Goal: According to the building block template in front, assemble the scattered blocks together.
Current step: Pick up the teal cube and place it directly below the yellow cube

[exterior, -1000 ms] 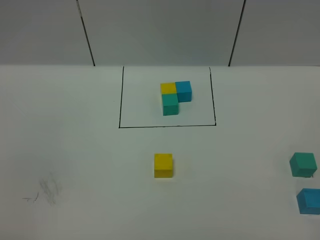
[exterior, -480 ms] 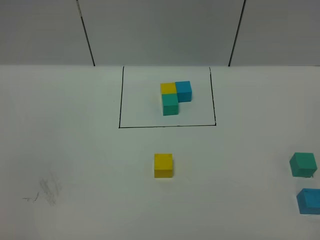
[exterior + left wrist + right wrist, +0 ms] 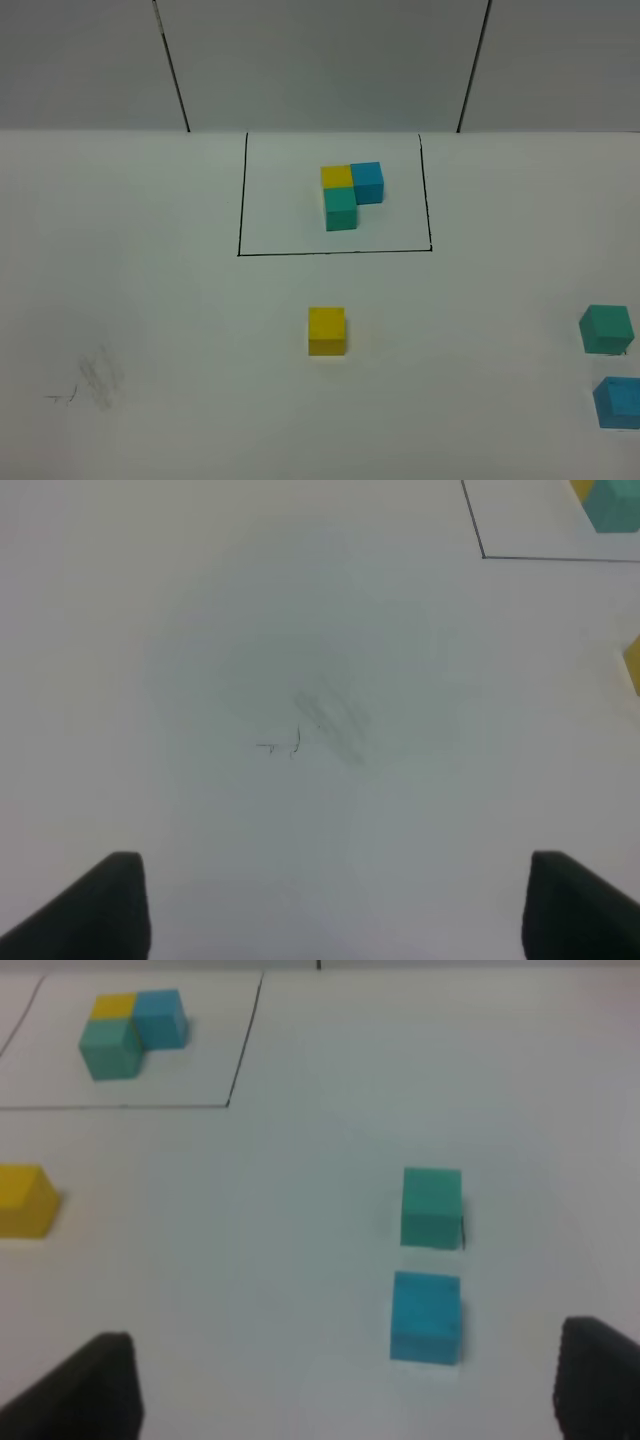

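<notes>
The template [image 3: 350, 195] is an L of yellow, blue and teal-green cubes inside a black outline [image 3: 335, 252] at the back middle; it also shows in the right wrist view [image 3: 130, 1030]. The loose yellow cube [image 3: 327, 331] sits in front of the outline. The loose teal-green cube [image 3: 606, 329] and blue cube [image 3: 620, 402] sit apart at the far right, one behind the other [image 3: 432, 1207] [image 3: 426, 1317]. My left gripper [image 3: 335, 910] is open and empty over bare table. My right gripper [image 3: 340, 1390] is open and empty, short of the blue cube. Neither arm shows in the exterior view.
A faint pencil scuff [image 3: 90, 380] marks the white table at front left, under the left gripper [image 3: 320, 725]. A grey panelled wall [image 3: 320, 60] closes the back. The blue cube lies at the exterior view's right edge.
</notes>
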You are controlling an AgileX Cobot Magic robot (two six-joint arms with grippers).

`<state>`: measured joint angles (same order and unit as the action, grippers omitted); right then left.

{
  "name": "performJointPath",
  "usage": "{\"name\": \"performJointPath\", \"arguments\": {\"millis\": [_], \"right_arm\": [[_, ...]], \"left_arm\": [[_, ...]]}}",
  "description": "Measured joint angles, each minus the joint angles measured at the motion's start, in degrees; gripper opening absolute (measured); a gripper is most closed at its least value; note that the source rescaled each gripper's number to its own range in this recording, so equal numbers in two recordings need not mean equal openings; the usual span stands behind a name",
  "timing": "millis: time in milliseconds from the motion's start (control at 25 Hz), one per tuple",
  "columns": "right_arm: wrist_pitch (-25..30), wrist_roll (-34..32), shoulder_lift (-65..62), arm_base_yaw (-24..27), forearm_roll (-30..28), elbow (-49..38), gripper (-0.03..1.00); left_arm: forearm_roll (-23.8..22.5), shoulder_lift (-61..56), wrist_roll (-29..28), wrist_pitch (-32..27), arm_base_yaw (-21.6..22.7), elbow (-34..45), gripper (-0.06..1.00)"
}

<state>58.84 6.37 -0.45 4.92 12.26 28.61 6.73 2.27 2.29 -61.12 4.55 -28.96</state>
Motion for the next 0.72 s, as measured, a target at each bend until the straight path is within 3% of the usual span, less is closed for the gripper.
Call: {"name": "performJointPath", "arguments": {"millis": [360, 720], "right_arm": [[-3.63, -1.34, 16.19, 0.00, 0.30, 3.94, 0.83], [-20.82, -1.34, 33.69, 0.00, -1.14, 4.85, 0.83]], "left_arm": [[0.00, 0.00, 0.00, 0.00, 0.00, 0.00, 0.65], [0.00, 0.00, 0.00, 0.00, 0.00, 0.00, 0.65]]}}
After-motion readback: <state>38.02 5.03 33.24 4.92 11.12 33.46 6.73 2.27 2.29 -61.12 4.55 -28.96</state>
